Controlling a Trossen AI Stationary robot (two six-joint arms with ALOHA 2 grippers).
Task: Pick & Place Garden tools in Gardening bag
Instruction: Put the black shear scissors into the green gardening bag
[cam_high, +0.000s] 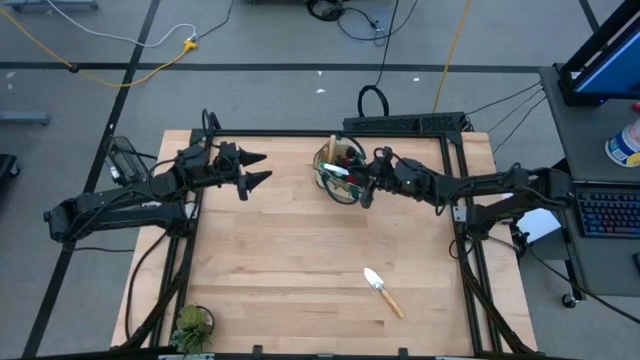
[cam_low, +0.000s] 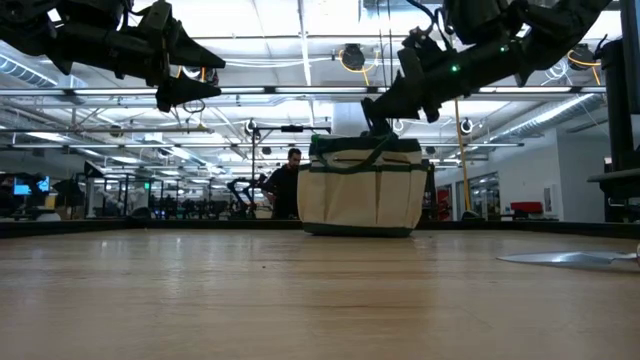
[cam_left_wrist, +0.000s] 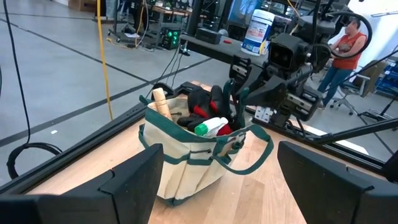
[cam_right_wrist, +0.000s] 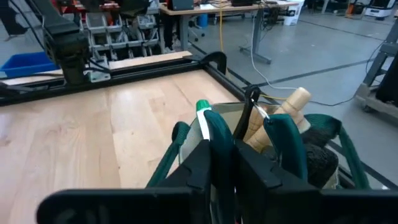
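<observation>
Trowel (cam_low: 570, 259) handle cut off at edge

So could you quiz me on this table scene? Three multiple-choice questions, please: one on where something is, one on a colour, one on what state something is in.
1. Where does the trowel lie?
A. Inside the bag
B. On the table, nearer the right arm's side
C. Beside the potted plant

2. What colour is the trim on the gardening bag?
A. Dark green
B. Red
C. Blue

3. How do the left gripper fingers stand?
A. Shut on a trowel
B. Open and empty, in the air beside the bag
C. Pressed flat on the table

Answers:
1. B: the high view shows it alone on the wood, toward the right arm's side, far from the potted plant.
2. A: the low view and left wrist view show dark green edging and handles.
3. B: the fingers are spread with nothing between them, while the right gripper works over the bag.
</observation>
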